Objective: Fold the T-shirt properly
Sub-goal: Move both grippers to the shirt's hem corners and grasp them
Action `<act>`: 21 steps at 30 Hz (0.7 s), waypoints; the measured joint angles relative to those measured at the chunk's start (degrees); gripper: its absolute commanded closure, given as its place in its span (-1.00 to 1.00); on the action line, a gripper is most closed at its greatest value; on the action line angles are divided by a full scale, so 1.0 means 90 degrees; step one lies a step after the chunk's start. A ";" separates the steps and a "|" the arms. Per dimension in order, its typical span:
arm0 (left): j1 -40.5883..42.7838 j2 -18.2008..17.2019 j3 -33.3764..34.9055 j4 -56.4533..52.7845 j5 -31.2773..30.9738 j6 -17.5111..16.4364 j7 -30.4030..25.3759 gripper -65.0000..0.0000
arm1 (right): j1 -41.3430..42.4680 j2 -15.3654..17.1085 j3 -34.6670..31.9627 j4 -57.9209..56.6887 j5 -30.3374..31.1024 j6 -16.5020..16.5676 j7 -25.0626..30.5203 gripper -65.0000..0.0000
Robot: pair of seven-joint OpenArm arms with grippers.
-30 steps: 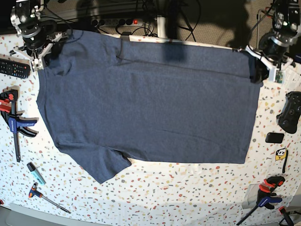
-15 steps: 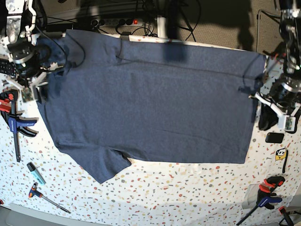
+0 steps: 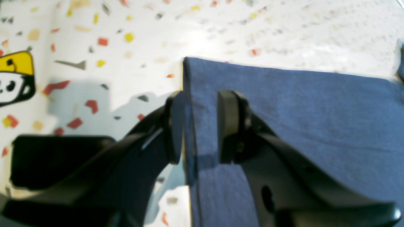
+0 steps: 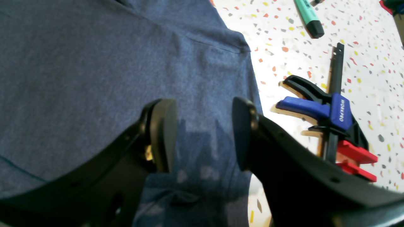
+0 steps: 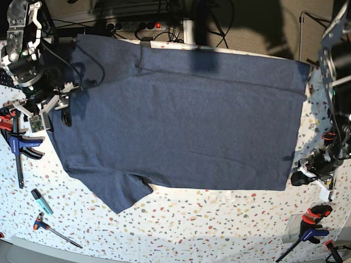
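- The T-shirt (image 5: 181, 115) is spread flat across the tabletop (image 5: 219, 230), plain side up.
- The left hand (image 3: 197, 126) is spread, straddling the shirt's edge.
- The right hand (image 4: 202, 134) is spread above the fabric, beside a blue clamp (image 4: 328, 110).

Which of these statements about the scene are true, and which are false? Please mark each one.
1. The T-shirt lies spread flat on the table. True.
2. The left gripper has its jaws closed tight. False: they are apart, astride the shirt's edge.
3. A blue and red bar clamp lies beside the shirt. True.
4. The right gripper holds a green marker. False: it is open above the shirt; the marker lies on the table.
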 measured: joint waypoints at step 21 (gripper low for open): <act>-0.1010 0.0369 -0.0007 -0.2623 0.2161 0.0913 -0.1877 0.46 | -0.0002 -0.0002 -0.0002 0.0000 0.0005 -0.0002 -0.0835 0.12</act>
